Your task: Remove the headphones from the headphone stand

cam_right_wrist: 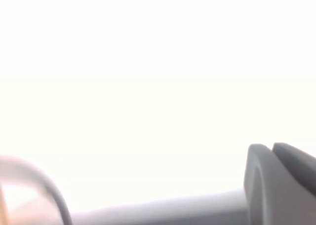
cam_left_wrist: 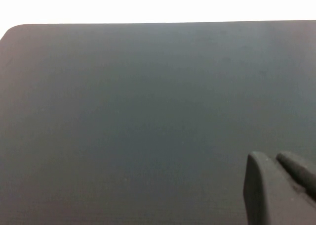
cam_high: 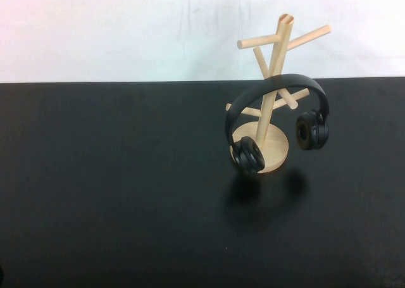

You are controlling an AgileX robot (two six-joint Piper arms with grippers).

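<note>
From the high view I see neither arm, so I work from the wrist cameras alone. The left end effector (cam_left_wrist: pixel 291 185) hangs over bare black bench (cam_left_wrist: pixel 138 116), well apart from everything; only a dark grey corner of it shows, and I cannot tell whether it is apart or together. Nothing near it can go wrong unless I send it across the bench for no reason.

Moving right, the headphones (cam_high: pixel 278 85) hang by their headband on a lower peg of the headphone stand (cam_high: pixel 276 54), which stands right of centre near the far edge of the bench. One ear cup hangs in front of the round base, the other clear of it to the right. My main worry is the lift: the pegs slope upward, so if I pull the band sideways or toward me instead of up and off along the peg, I judge it will snag and drag or tip the light stand. A pinch on the thin band may also slip, and the cups would swing and knock the pole.

The right end effector (cam_right_wrist: pixel 289 185) is the harder case. Its view is washed out almost white; I make out only its grey corner, a pale strip and a blurred curved shape at the edge that may be the headband, though I cannot be sure. I cannot tell its finger state or where it sits relative to the stand
</note>
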